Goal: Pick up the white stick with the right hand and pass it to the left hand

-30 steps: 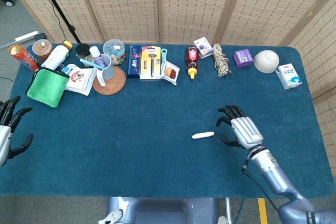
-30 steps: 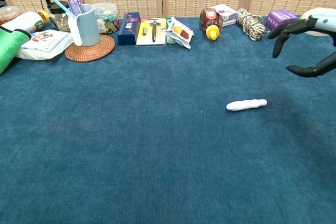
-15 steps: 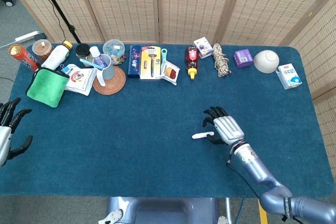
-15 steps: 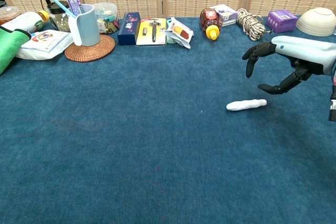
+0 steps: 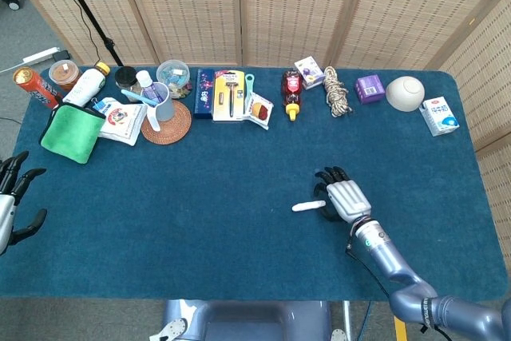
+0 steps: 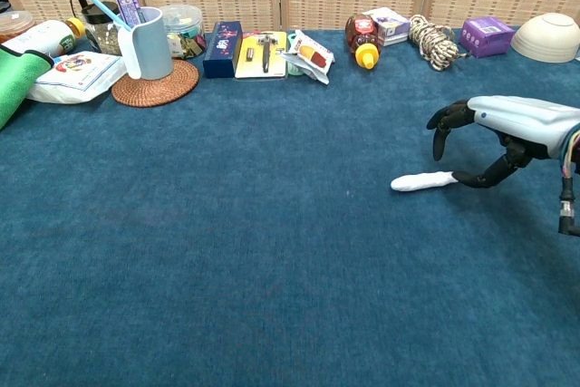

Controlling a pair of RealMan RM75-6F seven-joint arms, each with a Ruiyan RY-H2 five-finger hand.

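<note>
Woven rattan screens close off the back of a wide surface point(image 5: 200, 221) covered in dark blue carpet-like cloth, with clutter lined up only along its far edge. The short white plastic stick point(image 5: 308, 206) point(image 6: 423, 181) lies flat on the cloth right of centre, well apart from everything else.

The right robot hand point(image 5: 342, 196) point(image 6: 507, 129) sits low over the stick's right end, fingers curved downward and apart, thumb reaching in near the tip; nothing is gripped yet. Whether a fingertip already touches the stick cannot be told. The left robot hand point(image 5: 11, 205) waits at the near left edge, fingers spread and empty.

The main risk, as I judge it, is the stick rolling or skidding: it is slim and round, and a finger landing off-centre could nudge it away. The hand covers only one end, so a pinch there may let the long free end droop or twist out during the lift.

Room is generous. Bare cloth stretches between the two hands, so the handover path looks unobstructed. The yellow-capped bottle point(image 5: 291, 88) and coiled rope point(image 5: 336, 92) stand far back.
</note>
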